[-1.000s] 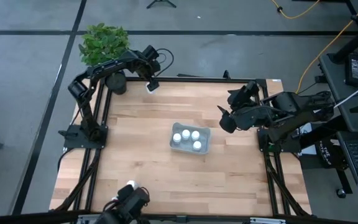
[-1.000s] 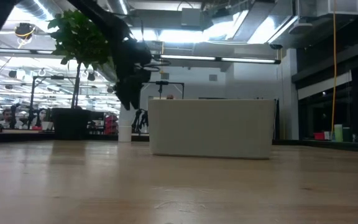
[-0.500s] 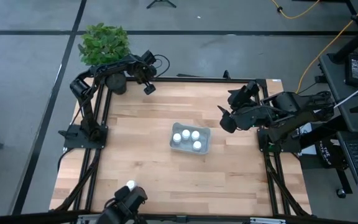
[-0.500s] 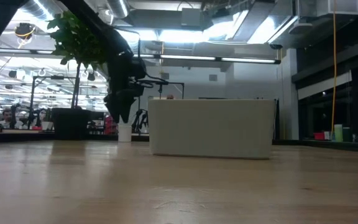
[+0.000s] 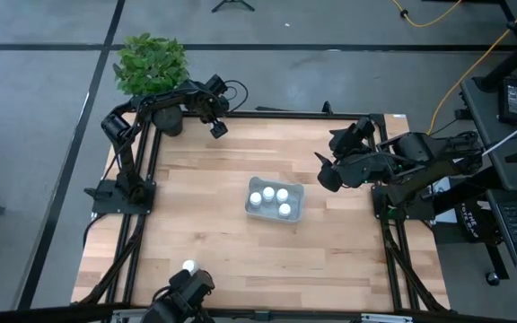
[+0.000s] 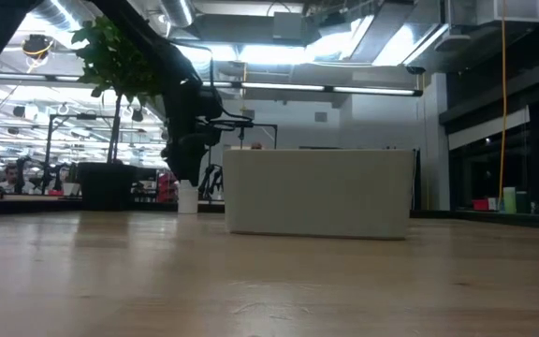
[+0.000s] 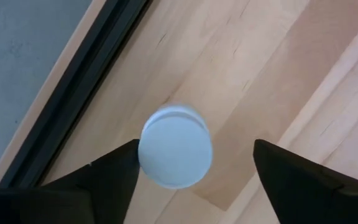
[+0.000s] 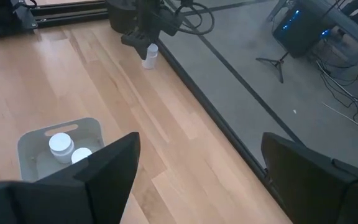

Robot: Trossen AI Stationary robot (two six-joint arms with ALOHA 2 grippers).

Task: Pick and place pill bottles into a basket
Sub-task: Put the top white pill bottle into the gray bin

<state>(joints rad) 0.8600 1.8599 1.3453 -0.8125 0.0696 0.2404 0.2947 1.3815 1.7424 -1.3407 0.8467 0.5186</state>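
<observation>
A white pill bottle stands upright on the table near its far left edge; it also shows in the low view. My left gripper is open above it, pointing down, one finger on either side of the cap; one finger shows right beside the cap's edge. In the high view my left gripper hides this bottle. The pale basket sits mid-table with several bottles inside. Another bottle stands near the near edge. My right gripper is open and empty, right of the basket.
A black pot with a green plant stands just beyond the table's far left corner, close to my left arm. Black frame rails run along the table's edges. In the low view the basket stands right of the bottle.
My left gripper has come down over the bottle at the far left, moving slightly toward the table's left edge, so that it now hides the bottle in the high view. The bottle has stayed in place.
</observation>
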